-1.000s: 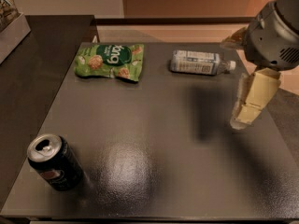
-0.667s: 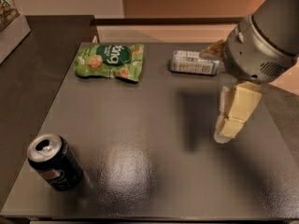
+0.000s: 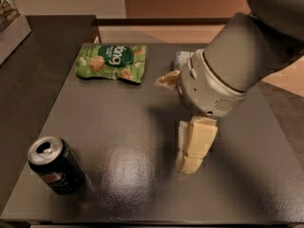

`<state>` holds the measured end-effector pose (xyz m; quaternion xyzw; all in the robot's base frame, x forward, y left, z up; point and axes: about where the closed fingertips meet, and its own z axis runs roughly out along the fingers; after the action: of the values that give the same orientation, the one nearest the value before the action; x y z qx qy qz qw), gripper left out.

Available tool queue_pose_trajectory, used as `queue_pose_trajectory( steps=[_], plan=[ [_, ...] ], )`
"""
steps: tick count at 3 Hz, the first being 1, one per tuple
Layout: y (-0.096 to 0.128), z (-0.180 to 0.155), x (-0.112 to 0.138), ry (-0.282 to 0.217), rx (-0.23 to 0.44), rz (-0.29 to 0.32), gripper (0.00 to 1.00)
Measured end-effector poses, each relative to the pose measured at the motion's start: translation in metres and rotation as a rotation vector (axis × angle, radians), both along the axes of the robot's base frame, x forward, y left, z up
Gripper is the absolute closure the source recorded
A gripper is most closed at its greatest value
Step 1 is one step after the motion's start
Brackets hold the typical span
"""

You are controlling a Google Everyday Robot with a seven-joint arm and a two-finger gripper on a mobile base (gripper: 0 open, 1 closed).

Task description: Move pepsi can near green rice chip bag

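The pepsi can, black with a silver top, stands upright at the near left corner of the dark table. The green rice chip bag lies flat at the far left of the table. My gripper, cream-coloured, hangs from the big grey arm over the middle right of the table. It is well to the right of the can and holds nothing that I can see.
A clear plastic bottle with a white label lies at the far side, mostly hidden behind my arm. A darker counter adjoins the table on the left. The floor shows at the right.
My arm and gripper have moved left and towards the near side, from the right edge to the table's middle right, now covering most of the bottle. Can and bag have not moved.
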<state>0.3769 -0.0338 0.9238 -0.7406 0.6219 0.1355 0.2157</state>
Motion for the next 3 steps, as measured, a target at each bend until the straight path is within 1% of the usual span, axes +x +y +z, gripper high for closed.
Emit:
queue_pose_trajectory(
  steps=[1, 2, 3],
  plan=[
    [0.048, -0.020, -0.011, 0.015, 0.082, 0.070, 0.00],
    [0.091, -0.036, -0.010, 0.028, 0.158, 0.112, 0.00],
    [0.126, -0.046, -0.004, 0.051, 0.213, 0.143, 0.00]
  ],
)
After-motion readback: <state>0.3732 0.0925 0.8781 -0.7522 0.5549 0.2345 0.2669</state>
